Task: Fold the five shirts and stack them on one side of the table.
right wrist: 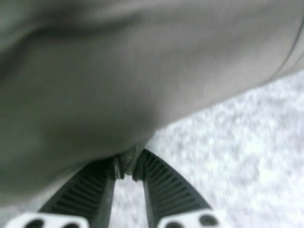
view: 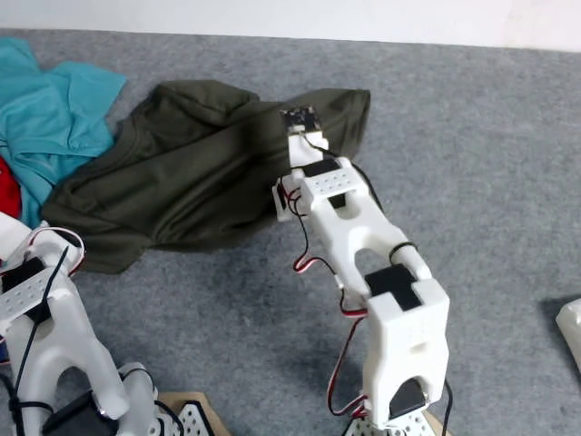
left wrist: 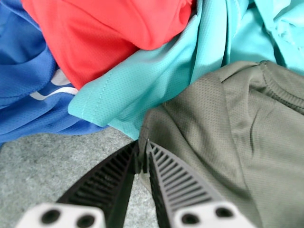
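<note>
While left fingers (left wrist: 110,179) and right fingers (right wrist: 162,184) pinch it, the olive shirt (view: 182,173) sprawls.

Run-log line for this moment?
olive shirt: unfolded | left gripper: shut on its edge | right gripper: shut on it | teal shirt: beside

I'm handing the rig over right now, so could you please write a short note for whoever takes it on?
Left gripper: jaws shut at the edge of the olive shirt; I cannot tell whether they pinch cloth.
Right gripper: jaws shut on a fold of the olive shirt.
Things: the olive shirt lies crumpled on the table. The teal shirt, red shirt and blue shirt are bunched together beside it.
Done: nothing folded, no stack.
Left: flatten and fold each shirt, then stack them on one side.
</note>
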Robot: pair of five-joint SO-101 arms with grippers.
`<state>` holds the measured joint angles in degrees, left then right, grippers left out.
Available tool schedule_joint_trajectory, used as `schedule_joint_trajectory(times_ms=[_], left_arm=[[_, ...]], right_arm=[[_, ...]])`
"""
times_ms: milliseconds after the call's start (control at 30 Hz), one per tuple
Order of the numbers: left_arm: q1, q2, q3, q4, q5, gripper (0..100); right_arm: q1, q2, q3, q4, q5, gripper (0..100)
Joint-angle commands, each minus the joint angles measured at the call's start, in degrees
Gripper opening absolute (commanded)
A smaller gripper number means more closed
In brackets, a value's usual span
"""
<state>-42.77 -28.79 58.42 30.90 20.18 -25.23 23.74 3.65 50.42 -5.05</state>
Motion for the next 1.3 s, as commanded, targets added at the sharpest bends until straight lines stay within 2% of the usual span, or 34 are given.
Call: schedule_joint_trajectory(times_ms=[0, 267, 433, 633, 800, 900, 1067, 1267], left_arm=[[1.01, -1.63, -1.45, -0.79, -0.26, 1], [5.32, -1.63, -12.53, 12.22, -0.18, 1], [5.41, -1.63, -21.05, 20.57, -0.18, 1], [5.23, -1.63, -30.99, 31.38, -0.09, 1], [3.47, -1.63, -36.18, 34.55, 0.0, 1], [1.36, -1.63, -42.42, 36.75, 2.9, 1], [0.75, -1.63, -55.43, 40.09, 6.15, 1], [0.92, -1.71, -69.76, 43.87, 10.9, 1]], right_arm=[[1.63, -10.15, 2.42, 2.95, 0.62, 0.8], [1.71, -33.01, 17.1, 2.95, 1.05, 0.8], [1.8, -49.89, 27.47, 2.95, 1.14, 0.8], [5.58, -70.9, 40.13, 3.03, 5.98, 0.8], [10.24, -86.99, 48.57, 3.38, 6.68, 0.8], [11.82, -95.08, 49.36, 3.38, 7.91, 0.8], [11.82, -103.25, 43.82, 3.03, 18.99, 0.8], [12.0, -103.96, 30.99, 3.21, 20.66, 0.8]])
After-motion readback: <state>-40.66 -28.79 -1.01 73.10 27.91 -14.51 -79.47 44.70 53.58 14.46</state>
